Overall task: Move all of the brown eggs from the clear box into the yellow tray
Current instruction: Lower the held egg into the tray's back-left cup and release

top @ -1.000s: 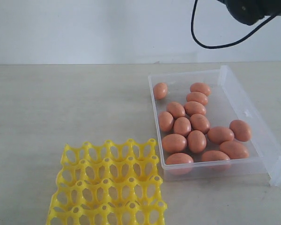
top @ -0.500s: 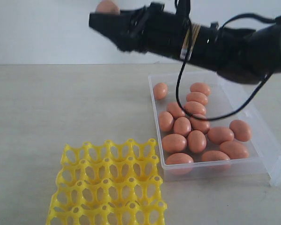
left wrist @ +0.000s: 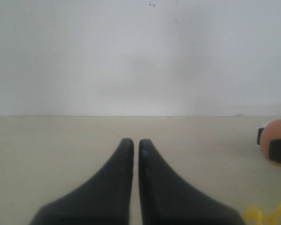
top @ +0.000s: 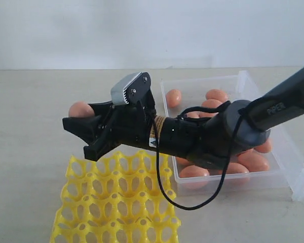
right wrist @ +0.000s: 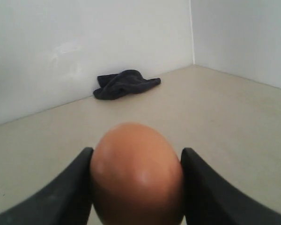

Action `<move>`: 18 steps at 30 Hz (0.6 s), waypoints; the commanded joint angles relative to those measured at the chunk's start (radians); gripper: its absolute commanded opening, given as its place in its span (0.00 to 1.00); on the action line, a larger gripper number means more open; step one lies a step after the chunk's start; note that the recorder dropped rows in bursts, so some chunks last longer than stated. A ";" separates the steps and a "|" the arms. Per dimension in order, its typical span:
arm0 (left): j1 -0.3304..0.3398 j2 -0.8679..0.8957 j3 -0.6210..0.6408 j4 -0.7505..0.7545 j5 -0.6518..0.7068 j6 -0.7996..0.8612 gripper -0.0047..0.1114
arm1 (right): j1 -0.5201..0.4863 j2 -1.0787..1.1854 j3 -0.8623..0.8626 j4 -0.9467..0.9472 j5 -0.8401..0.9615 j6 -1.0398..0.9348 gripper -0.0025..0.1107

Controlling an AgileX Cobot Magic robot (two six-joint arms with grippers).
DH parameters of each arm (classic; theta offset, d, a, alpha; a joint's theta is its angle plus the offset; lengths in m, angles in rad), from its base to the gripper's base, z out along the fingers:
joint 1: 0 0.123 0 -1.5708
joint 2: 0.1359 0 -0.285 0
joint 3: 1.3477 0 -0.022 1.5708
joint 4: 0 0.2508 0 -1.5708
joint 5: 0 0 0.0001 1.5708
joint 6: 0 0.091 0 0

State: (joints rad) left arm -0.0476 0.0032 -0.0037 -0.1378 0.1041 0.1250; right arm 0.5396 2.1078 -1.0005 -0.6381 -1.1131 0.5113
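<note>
One egg [top: 80,108] pinched in right claw [top: 77,120]; yellow tray [top: 116,202] lies below, slightly nearer. Left claw [left wrist: 136,143] closed, empty.

Brown eggs [top: 173,97]: one brown egg [top: 80,108] clamped in the right gripper [right wrist: 136,157]; about nine more showing whole or in part inside the clear box [top: 200,80], exact count not to be had, arm lying across the heap. Clear box: one. Yellow tray [top: 116,202]: one; cup count not taken, near edge cut off by the frame. Grippers: two, right as above and left gripper [left wrist: 132,143], each with two black fingers [left wrist: 112,187]. Black cable [top: 190,208]: one, looped under the right arm. Dark cloth [right wrist: 126,83]: one, crumpled, right wrist view only. Table [top: 35,101]: one.
</note>
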 commanded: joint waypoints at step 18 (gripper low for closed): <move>0.003 -0.003 0.004 0.000 -0.006 0.003 0.08 | 0.099 0.135 -0.109 -0.030 0.150 0.053 0.02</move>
State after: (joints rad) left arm -0.0476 0.0032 -0.0037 -0.1378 0.1041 0.1250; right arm 0.6372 2.2469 -1.1054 -0.6507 -0.9837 0.5673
